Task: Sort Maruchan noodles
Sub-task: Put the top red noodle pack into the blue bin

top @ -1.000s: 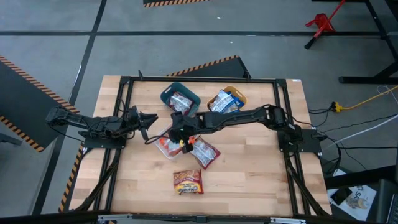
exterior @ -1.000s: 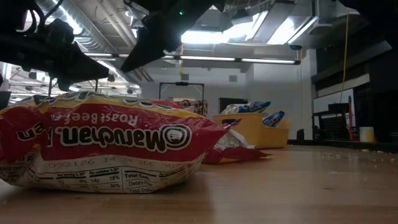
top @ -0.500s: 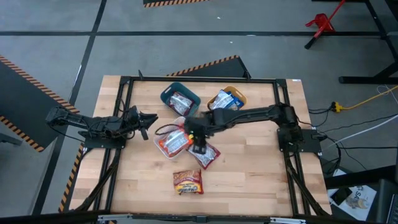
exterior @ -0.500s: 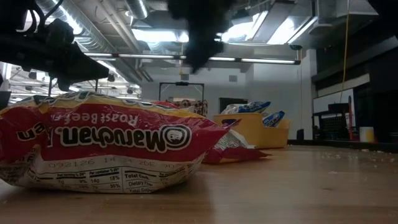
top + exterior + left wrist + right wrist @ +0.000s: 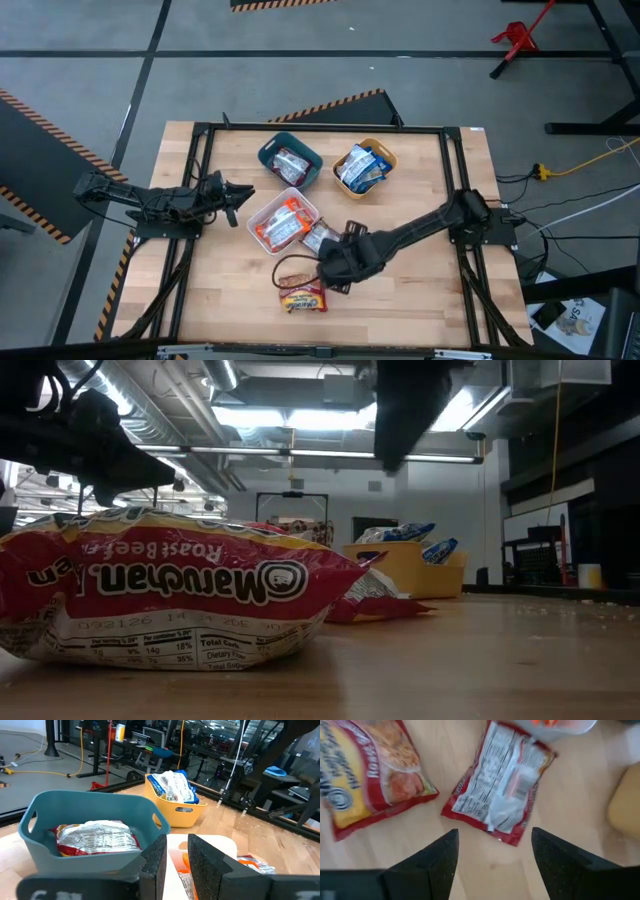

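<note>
Right hand [image 5: 492,851], fingers spread wide and empty, hovers above two loose packets on the surface: a face-down packet [image 5: 504,781] just ahead, long axis angled, and a beef packet [image 5: 367,775] beside it.

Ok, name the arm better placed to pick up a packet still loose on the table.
Right. The right gripper hangs open directly over the two loose packets, while the left gripper waits off by the white bin.
</note>
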`<action>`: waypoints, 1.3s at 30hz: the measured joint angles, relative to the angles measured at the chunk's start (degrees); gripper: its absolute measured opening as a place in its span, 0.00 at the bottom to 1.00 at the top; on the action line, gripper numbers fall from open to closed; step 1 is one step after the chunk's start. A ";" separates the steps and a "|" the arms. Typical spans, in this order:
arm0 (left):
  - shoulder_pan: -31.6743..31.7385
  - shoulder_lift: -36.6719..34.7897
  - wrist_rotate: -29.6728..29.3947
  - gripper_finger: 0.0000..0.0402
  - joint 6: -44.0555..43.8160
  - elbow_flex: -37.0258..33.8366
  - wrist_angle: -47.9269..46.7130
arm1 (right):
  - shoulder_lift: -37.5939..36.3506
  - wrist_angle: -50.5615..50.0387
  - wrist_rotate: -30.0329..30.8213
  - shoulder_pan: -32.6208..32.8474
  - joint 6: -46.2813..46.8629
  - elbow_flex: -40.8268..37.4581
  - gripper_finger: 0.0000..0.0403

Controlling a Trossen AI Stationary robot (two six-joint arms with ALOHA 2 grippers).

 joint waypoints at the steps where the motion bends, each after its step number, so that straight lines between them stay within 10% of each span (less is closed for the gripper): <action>1: -0.02 0.00 0.00 0.18 0.00 0.00 0.00 | 0.06 1.42 -0.22 0.00 0.77 -1.60 0.58; 18: 0.00 0.00 -0.59 0.18 -0.02 0.00 0.00 | 0.11 29.06 -10.31 -8.08 2.62 -25.82 0.72; 31: -0.02 0.00 -0.63 0.18 -0.10 0.00 0.00 | -0.04 31.23 -15.63 -8.81 2.73 -26.51 0.06; 39: -0.02 0.00 -0.63 0.18 -0.15 0.00 0.00 | -0.96 29.77 -21.26 -8.74 2.43 -23.92 0.02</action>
